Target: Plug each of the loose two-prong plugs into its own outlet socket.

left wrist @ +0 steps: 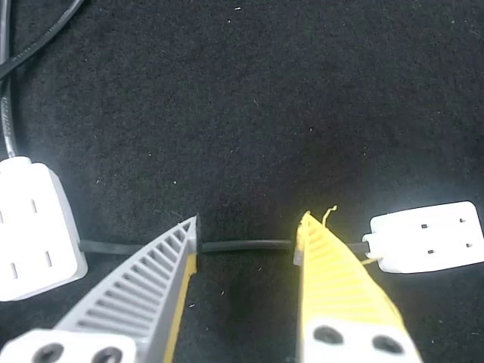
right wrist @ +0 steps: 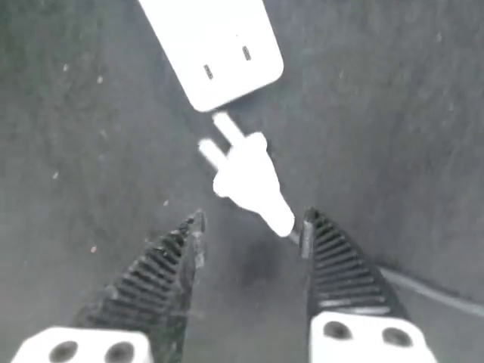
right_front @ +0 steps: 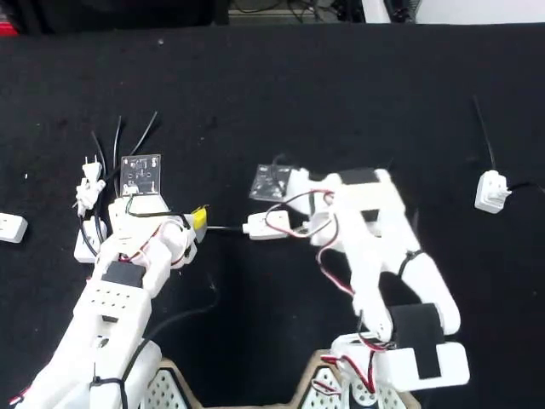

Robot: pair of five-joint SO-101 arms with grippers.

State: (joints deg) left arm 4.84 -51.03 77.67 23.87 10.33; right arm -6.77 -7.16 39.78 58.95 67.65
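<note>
My left gripper (left wrist: 246, 234) is open, and a black cable (left wrist: 243, 246) lies on the mat between its grey and yellow fingertips. That cable runs to a white outlet socket (left wrist: 427, 236) on one side, and a second white socket (left wrist: 30, 227) lies on the other. From above, the yellow fingertip (right_front: 199, 219) sits just left of the cabled socket (right_front: 266, 226). My right gripper (right wrist: 253, 223) is open, straddling the rear end of a white two-prong plug (right wrist: 243, 174). The plug's prongs point at a white socket (right wrist: 215, 45), a small gap short of it.
Another white plug (right_front: 89, 176) with black leads lies at the back left. A white socket (right_front: 10, 227) sits at the far left edge. A white adapter (right_front: 491, 191) with a black cord lies at the right. The right arm (right_front: 366, 213) leans over the middle of the black mat.
</note>
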